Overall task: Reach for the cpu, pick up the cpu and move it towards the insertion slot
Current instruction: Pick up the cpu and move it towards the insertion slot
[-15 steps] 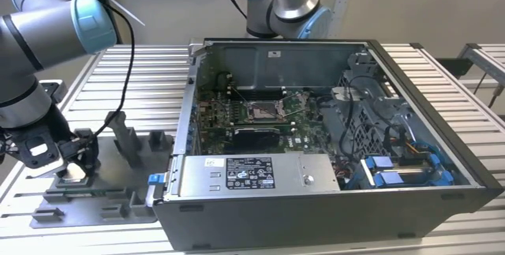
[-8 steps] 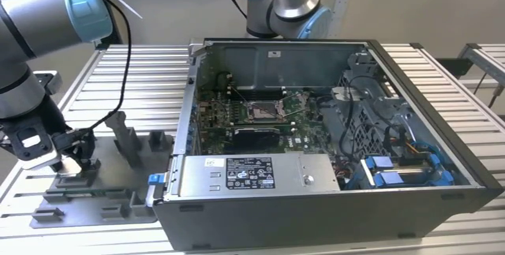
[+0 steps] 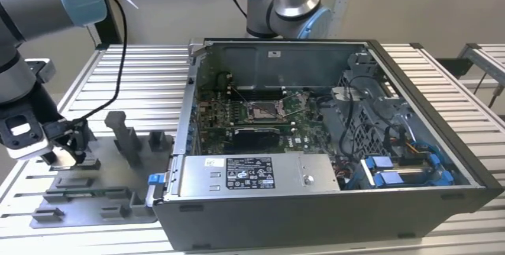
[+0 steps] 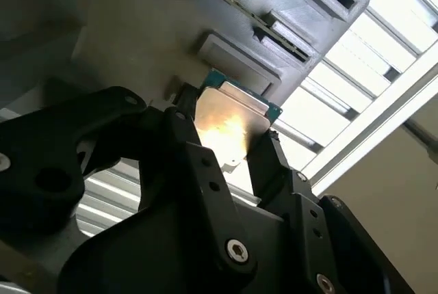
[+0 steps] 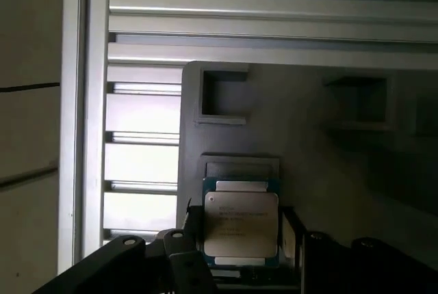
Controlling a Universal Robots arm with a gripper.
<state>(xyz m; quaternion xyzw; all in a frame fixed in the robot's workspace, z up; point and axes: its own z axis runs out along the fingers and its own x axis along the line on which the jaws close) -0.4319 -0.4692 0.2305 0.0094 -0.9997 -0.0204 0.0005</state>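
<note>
The cpu (image 5: 241,229) is a small square chip with a pale silver face and a green rim. In the second wrist view its tan-gold underside (image 4: 229,126) shows. My gripper (image 5: 241,229) is shut on it, with one black finger (image 4: 188,137) on each side. The chip sits close over a shallow pocket (image 5: 239,167) of the grey fixture plate (image 3: 94,190). In the exterior view my gripper (image 3: 67,148) is low over that plate at the view's left. The insertion slot (image 3: 264,110), a shiny silver frame with a dark centre, lies on the green board inside the open computer case.
The open case (image 3: 426,148) stands to the exterior view's right of the fixture, with its near wall and power supply (image 3: 252,175) between them. Grey upright fixture blocks (image 3: 126,136) rise beside my gripper. A second arm (image 3: 288,6) stands behind the case. The table (image 3: 142,65) is slatted aluminium.
</note>
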